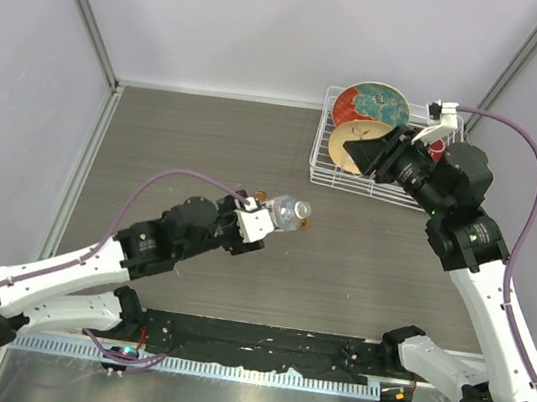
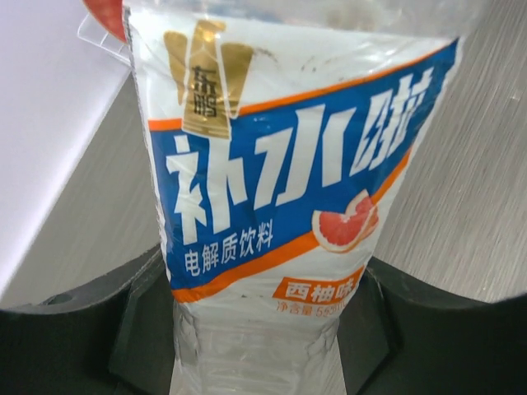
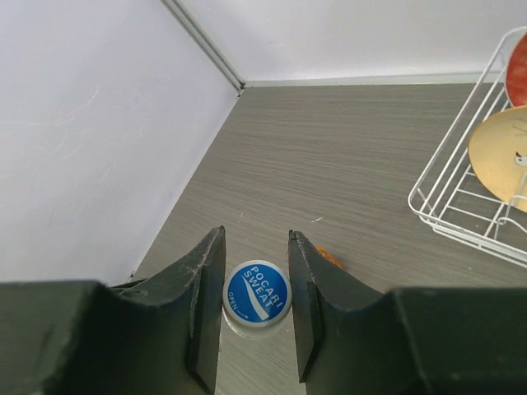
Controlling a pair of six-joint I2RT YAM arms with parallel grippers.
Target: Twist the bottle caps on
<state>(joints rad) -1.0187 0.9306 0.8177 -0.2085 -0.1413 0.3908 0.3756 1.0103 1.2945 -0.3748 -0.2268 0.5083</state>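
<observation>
Left claw (image 2: 263, 280): nearest the left wrist lens, closed around the bottle, with a dark finger against each side of its lower body.
Bottle (image 2: 280, 164): clear, slightly crumpled plastic. The label is white with a blue band edged in orange, large white Chinese characters, a gold emblem and a pink grapefruit slice.
Bottle's place: held over the middle of the worktop (image 1: 207, 141), tilted over with its neck pointing right in the top view.
Amber thing (image 1: 260, 197): small, just beside the left claw on its far side, and too small to identify.
Cap (image 3: 257, 294): round, with a blue top printed "POCARI SWEAT" in white and a pale rim beneath.
Right claw (image 3: 255, 247): pinching the cap between its two dark fingers, up near the wire rack (image 1: 319, 168).
Rack contents: patterned plates (image 1: 372, 103) standing on edge.
Hard to make out: the bottle's neck is cut off in the left wrist view and tiny from above. It is not clear whether the bottle touches the worktop. An orange speck (image 3: 329, 257) sits half hidden behind the right claw's finger.
</observation>
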